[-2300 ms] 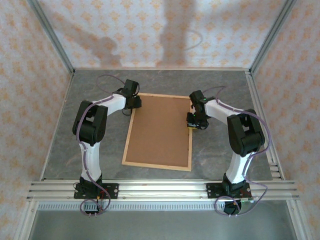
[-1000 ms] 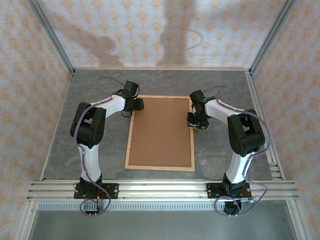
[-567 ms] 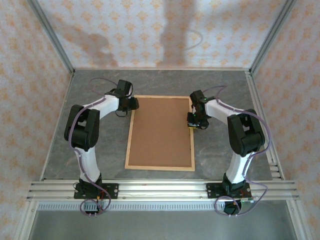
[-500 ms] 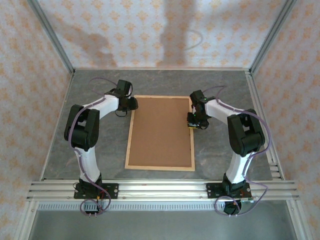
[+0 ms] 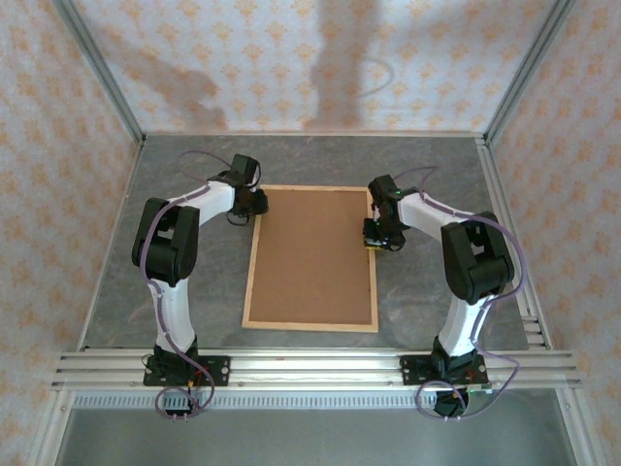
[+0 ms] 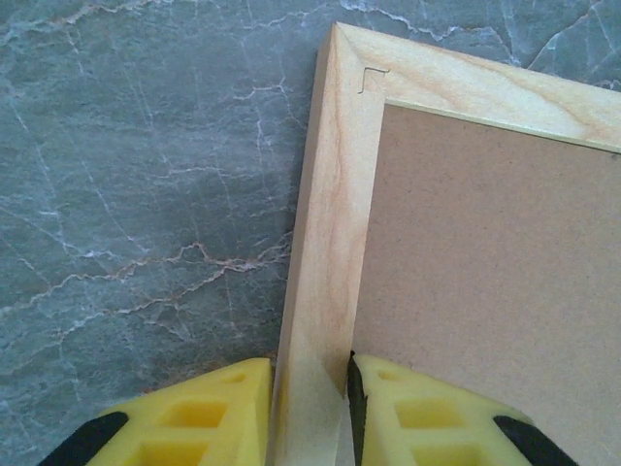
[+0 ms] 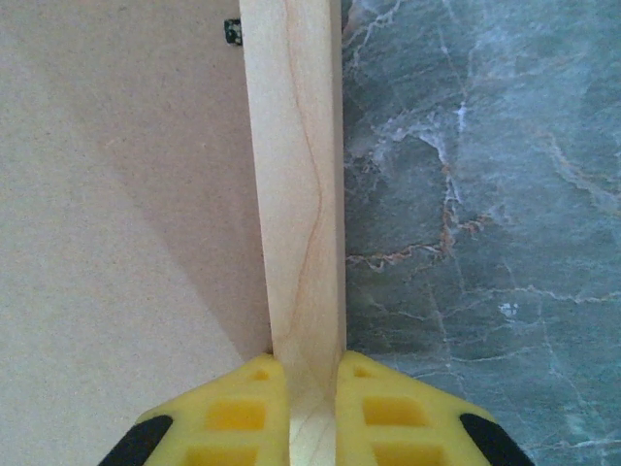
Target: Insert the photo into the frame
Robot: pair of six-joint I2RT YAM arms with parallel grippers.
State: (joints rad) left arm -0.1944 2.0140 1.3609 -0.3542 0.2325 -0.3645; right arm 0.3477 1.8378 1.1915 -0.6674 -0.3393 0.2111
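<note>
Top external view: the frame (image 5: 310, 326) lies flat and back-up in the middle of the surface (image 5: 320, 160), with a brown backing board (image 5: 312, 252) filling its opening. At the far end, the left tool (image 6: 310, 374) stands part open around the left rail just short of the corner, and the right tool (image 7: 306, 364) is clamped across the right rail with a pad on each side. Since the board is seated, the photo is probably inside, though I cannot tell whether it lies underneath. What seems left is securing the back or turning the frame over, then letting go.
</note>
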